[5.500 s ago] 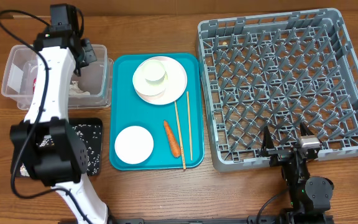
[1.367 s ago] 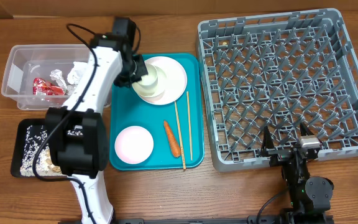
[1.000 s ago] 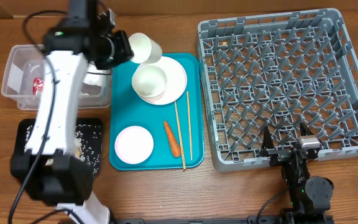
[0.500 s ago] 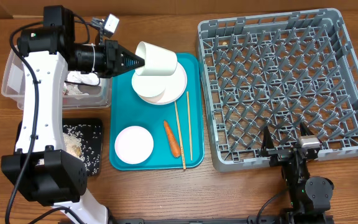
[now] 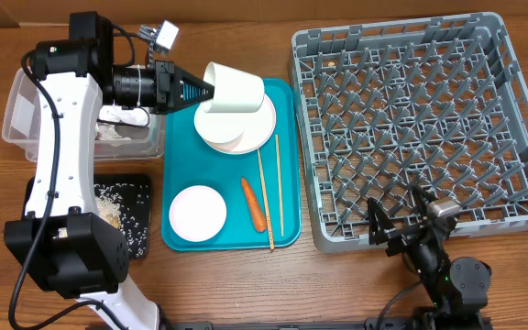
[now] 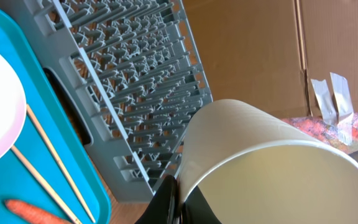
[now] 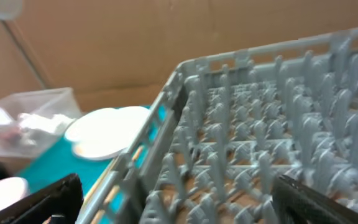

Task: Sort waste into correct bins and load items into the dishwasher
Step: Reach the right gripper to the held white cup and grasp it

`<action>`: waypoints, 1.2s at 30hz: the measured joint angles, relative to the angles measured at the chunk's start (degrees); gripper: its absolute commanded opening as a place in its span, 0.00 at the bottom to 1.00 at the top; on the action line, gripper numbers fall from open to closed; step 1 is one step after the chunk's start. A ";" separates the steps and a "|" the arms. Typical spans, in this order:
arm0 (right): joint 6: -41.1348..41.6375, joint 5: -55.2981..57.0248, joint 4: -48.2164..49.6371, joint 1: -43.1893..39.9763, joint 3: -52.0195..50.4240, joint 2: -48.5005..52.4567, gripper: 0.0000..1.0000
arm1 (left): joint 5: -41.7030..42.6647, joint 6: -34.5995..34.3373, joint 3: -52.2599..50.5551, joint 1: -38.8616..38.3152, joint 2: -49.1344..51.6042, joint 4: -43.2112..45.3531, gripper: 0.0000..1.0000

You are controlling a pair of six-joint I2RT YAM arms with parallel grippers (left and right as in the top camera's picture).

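Stock on the table [image 5: 246, 289], as seen from above:

1. My left end effector [image 5: 195, 92]: clamped tight on the rim of the white cup [image 5: 235, 89]. The cup is in the air, tipped on its side with its mouth toward my fingers, over the plate [image 5: 262, 115].
2. My right end effector [image 5: 400, 218]: jaws spread wide, nothing in them. It sits low at the near edge of the dish rack [image 5: 420, 119].
3. Plate: at the far end of the teal tray [image 5: 236, 174], with a bowl [image 5: 218, 128] on it, under the cup.
4. Second bowl [image 5: 197, 212]: near-left part of the teal tray.
5. Carrot [image 5: 254, 203]: flat on the tray, just beside the chopsticks [image 5: 266, 197].
6. Clear tub [image 5: 16, 110]: left of the teal tray, with tissue [image 5: 108, 133] inside, partly hidden by my arm.
7. Black tray [image 5: 136, 229]: nearer than the tub, with rice [image 5: 117, 194] in it.
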 measured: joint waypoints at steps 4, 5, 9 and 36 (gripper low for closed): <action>3.32 -1.92 -9.27 0.00 9.70 1.90 1.00 | 0.09 0.17 0.00 -0.02 0.00 -0.02 0.05; 3.82 -2.38 -11.85 0.00 13.84 3.30 1.00 | 0.22 0.22 0.00 -0.02 0.00 -0.17 0.05; 4.87 -4.52 -21.31 0.00 28.85 11.80 1.00 | 0.70 0.31 0.00 -0.15 0.00 -0.59 0.05; 2.58 -53.33 -11.54 0.00 55.12 66.03 0.86 | 12.55 1.38 0.00 -12.55 0.00 0.83 0.04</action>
